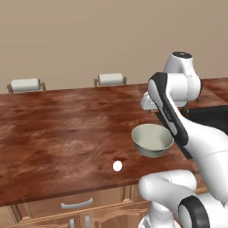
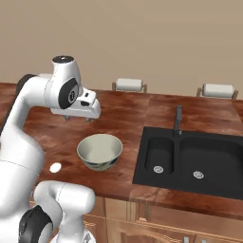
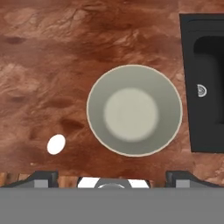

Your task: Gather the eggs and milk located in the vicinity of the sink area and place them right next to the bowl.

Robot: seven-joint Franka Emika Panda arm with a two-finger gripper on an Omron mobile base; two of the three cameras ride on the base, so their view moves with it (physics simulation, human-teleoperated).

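Observation:
The pale grey-green bowl (image 1: 152,140) (image 2: 99,151) (image 3: 134,109) sits empty on the dark wood counter, near its front edge. My gripper (image 2: 77,117) (image 3: 111,177) hangs open above the counter, high above the bowl and pointing down, with nothing between its widely spread fingertips (image 3: 41,177). The black double-basin sink (image 2: 190,159) (image 3: 205,78) lies to the right of the bowl, and its thin dark faucet (image 2: 178,118) stands behind it. The milk is out of view.
A small white egg (image 1: 117,165) (image 2: 55,167) (image 3: 56,144) lies on the counter left of the bowl, close to the front edge. Two pale chair backs (image 1: 25,84) (image 1: 110,79) stand behind the far edge. My white arm (image 1: 178,124) crosses just right of the bowl.

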